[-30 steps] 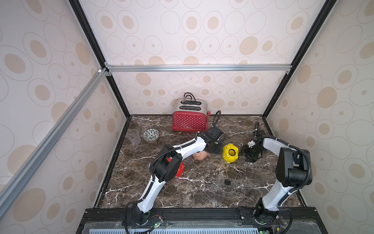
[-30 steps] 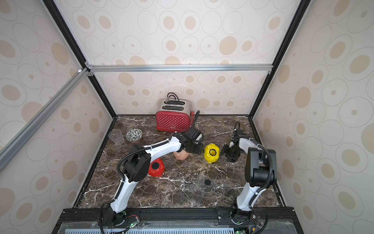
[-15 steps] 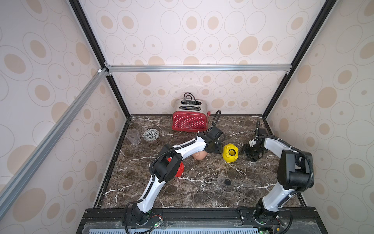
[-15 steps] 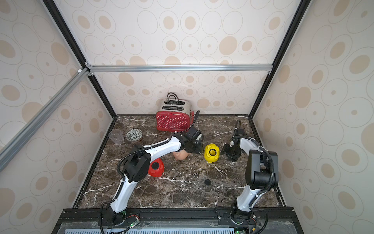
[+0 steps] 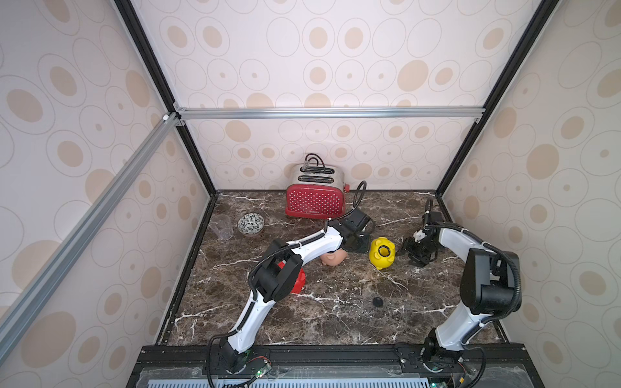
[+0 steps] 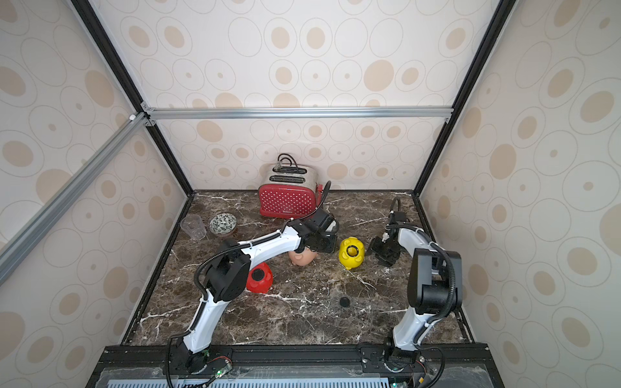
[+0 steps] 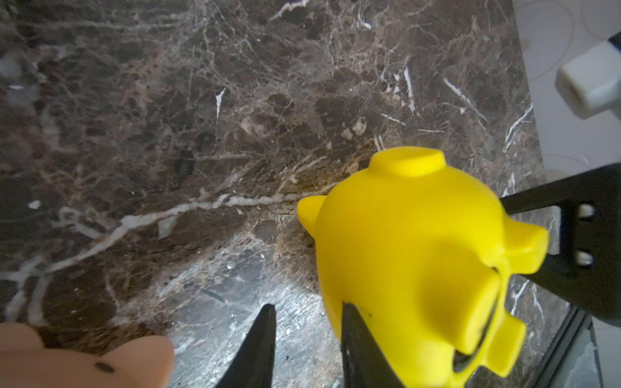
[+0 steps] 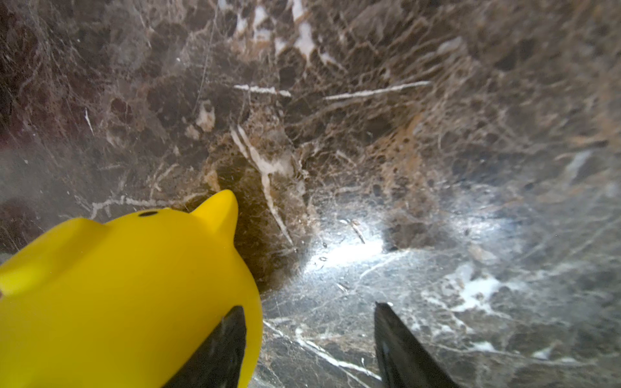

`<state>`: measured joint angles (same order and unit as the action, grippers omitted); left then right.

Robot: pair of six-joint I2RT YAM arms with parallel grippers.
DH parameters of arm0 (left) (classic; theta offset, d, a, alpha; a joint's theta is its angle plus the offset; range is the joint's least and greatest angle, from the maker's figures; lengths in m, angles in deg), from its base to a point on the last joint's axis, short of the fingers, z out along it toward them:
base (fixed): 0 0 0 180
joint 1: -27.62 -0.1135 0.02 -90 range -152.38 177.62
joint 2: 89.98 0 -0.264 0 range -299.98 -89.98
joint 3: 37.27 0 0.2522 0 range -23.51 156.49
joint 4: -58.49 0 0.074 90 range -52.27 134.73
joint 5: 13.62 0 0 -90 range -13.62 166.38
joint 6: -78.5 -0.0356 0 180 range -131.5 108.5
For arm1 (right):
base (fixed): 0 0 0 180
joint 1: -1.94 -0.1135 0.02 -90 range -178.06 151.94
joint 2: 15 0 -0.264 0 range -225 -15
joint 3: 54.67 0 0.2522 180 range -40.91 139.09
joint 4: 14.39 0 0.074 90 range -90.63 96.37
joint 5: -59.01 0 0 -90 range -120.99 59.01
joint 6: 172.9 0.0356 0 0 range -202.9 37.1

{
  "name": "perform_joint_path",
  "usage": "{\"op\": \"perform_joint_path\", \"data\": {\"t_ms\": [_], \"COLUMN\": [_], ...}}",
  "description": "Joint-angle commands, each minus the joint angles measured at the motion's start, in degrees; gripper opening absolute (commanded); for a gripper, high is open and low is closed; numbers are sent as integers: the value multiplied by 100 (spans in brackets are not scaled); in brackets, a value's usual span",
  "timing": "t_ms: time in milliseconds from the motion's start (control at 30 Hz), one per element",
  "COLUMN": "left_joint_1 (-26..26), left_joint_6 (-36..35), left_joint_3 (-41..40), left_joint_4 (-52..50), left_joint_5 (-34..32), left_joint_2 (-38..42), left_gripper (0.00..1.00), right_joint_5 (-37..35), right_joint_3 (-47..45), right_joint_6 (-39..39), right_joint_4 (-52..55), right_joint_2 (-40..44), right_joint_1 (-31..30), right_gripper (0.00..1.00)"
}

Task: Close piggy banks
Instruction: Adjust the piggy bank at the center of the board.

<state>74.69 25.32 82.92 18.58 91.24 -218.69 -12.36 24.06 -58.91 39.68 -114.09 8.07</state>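
Top view to wrists: roll risk

Top views: yellow piggy bank (image 5: pixel 382 253) lies hole up between both arms. Left wrist: left pincer (image 7: pixel 304 307) closing, empty, just beside it. Right wrist: right pincer (image 8: pixel 309 307) open, empty, alongside. I fear a nudge rolls it.

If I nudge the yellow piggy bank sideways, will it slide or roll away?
Likely rolls: the yellow piggy bank is rounded and lies off its feet, belly hole up, on the marble table. Probably light, since the open hole suggests a hollow shell. Its smooth curved skin could slip from a pinch.
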Motion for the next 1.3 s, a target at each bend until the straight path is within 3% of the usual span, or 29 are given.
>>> {"op": "perform_joint_path", "data": {"t_ms": [0, 167, 467, 667, 867, 1100, 1267], "left_joint_1": [26, 22, 23, 22, 24, 22, -27], "left_joint_6": [24, 1, -78, -215, -372, -841, -1219], "left_joint_3": [246, 255, 147, -230, -1128, -2353, -3436], "left_joint_4": [14, -51, -126, 57, 776, 1317, 1585], "left_joint_5": [2, -38, -301, -574, -713, -941, -1391], "left_joint_2": [-6, 15, 244, 745, 1665, 3147, 4250], "left_gripper": [24, 17, 16, 16, 18, 20, 21], "right_joint_5": [66, 70, -71, -563, -940, -716, -838], "right_joint_3": [116, 126, 138, 100, 17, -311, -640], "right_joint_6": [7, -1, 18, 79, -107, -364, -307], "right_joint_4": [117, 124, 195, 383, 882, 1228, 1297], "right_joint_2": [136, 135, 339, 894, 1962, 3367, 4075], "right_joint_1": [-24, -24, -24, 6, 29, -7, -574], "right_gripper": [63, 63, 63, 64, 64, 64, 58]}}
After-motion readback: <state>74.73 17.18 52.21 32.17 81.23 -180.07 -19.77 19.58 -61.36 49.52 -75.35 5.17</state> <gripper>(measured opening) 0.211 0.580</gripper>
